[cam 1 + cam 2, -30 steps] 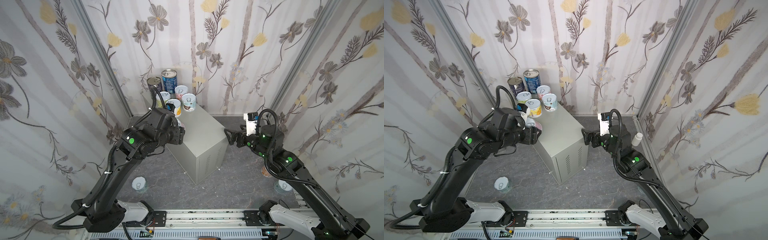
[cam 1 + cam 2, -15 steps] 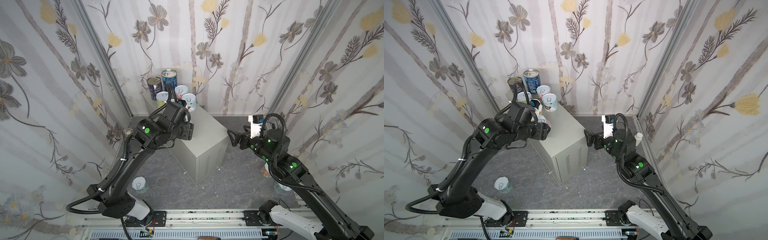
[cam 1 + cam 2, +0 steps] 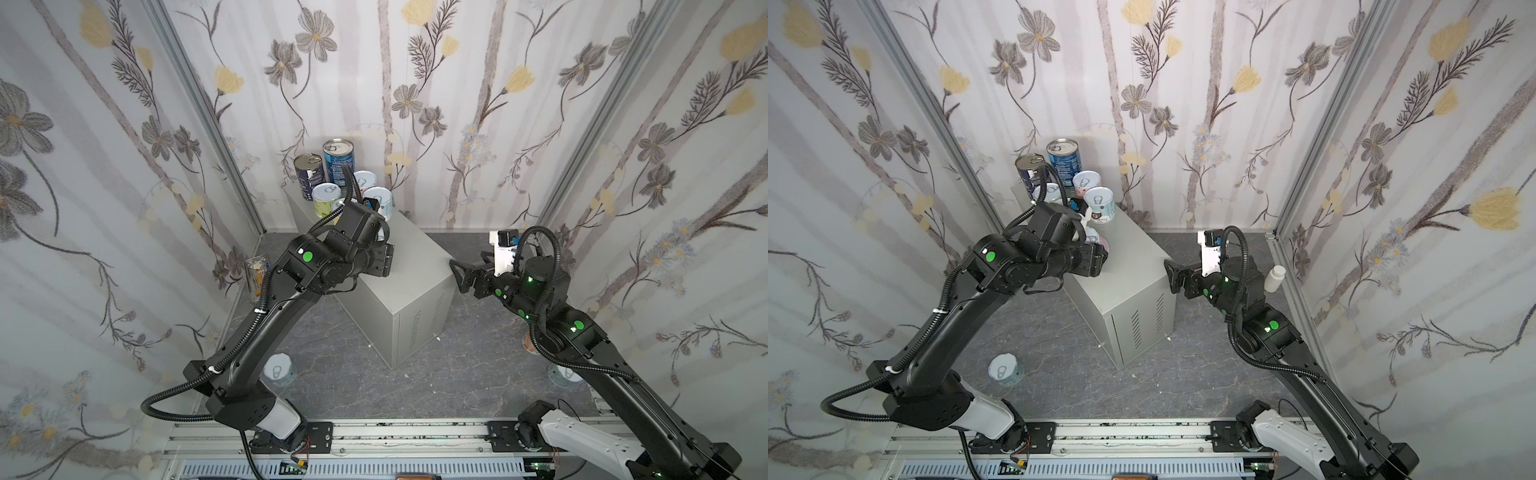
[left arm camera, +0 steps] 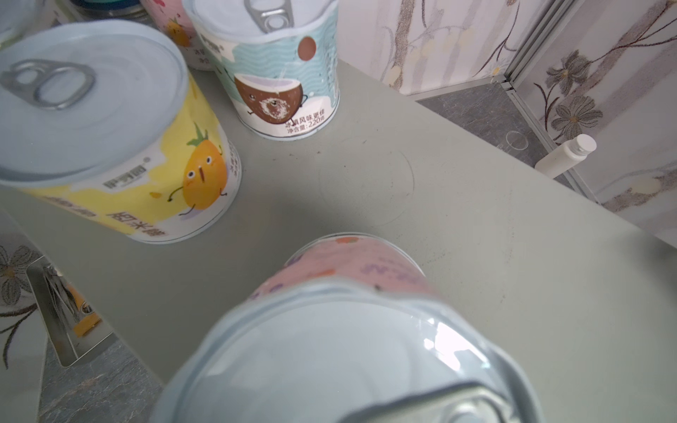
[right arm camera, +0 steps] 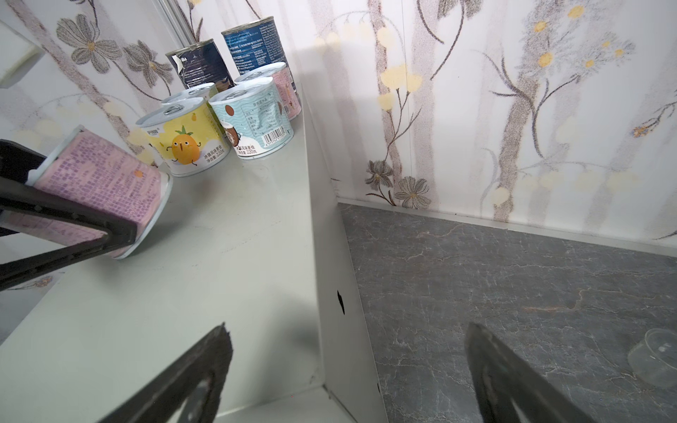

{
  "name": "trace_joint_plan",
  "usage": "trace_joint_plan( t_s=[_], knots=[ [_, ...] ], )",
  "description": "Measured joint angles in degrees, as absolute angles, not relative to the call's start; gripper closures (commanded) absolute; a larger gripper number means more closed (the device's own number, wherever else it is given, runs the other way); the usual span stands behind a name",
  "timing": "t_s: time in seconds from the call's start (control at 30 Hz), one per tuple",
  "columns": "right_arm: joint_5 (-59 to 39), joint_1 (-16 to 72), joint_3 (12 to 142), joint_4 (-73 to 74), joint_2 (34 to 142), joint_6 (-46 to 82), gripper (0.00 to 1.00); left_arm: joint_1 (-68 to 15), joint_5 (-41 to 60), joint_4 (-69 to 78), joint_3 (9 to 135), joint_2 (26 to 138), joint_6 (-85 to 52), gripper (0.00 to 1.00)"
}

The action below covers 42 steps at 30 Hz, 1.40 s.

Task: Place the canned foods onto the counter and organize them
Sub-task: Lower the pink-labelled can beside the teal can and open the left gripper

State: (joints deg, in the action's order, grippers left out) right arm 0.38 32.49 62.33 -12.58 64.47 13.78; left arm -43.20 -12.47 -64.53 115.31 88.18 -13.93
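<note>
A lidded pink can point(image 5: 99, 175) is clamped, tilted, over the counter point(image 5: 219, 256) by the left gripper point(image 3: 1098, 257). The right gripper point(image 3: 457, 276) is held spread wide; empty.

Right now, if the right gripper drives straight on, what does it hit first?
Probably the counter, at its edge: the open right gripper straddles it, partly over the top, partly over the floor. Depth unclear.

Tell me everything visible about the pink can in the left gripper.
The pink can is a short cylinder with a pale lid and pull tab, its pink label covered in purple print. It looks metal and unopened. The left gripper clamps its sides, tilting it over the counter, near the yellow pineapple can but apart. Whether its lower rim touches the counter is unclear.
</note>
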Motion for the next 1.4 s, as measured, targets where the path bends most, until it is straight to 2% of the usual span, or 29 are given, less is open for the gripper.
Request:
trace_joint_plan(
  t_s=[0.8, 0.93, 1.13, 1.3, 1.4],
  knots=[
    [0.3, 32.3, 60.7, -11.8, 63.2, 12.9, 0.0, -43.7, -12.4, -64.1, 120.7, 95.6, -13.1, 0.32],
    [0.3, 32.3, 60.5, -11.9, 62.7, 12.9, 0.0, -43.7, -12.4, -64.0, 122.9, 97.7, -13.1, 0.23],
    [0.3, 32.3, 60.5, -12.2, 62.1, 12.5, 0.0, -43.7, -12.5, -63.2, 124.2, 99.3, -13.0, 0.2],
    [0.3, 32.3, 60.7, -12.7, 62.1, 11.9, 0.0, -43.8, -12.3, -64.6, 124.1, 97.8, -13.3, 0.0],
    [0.3, 32.3, 61.7, -12.9, 62.3, 11.6, 0.0, -43.8, -12.4, -65.0, 123.8, 95.5, -13.4, 0.0]
  ],
)
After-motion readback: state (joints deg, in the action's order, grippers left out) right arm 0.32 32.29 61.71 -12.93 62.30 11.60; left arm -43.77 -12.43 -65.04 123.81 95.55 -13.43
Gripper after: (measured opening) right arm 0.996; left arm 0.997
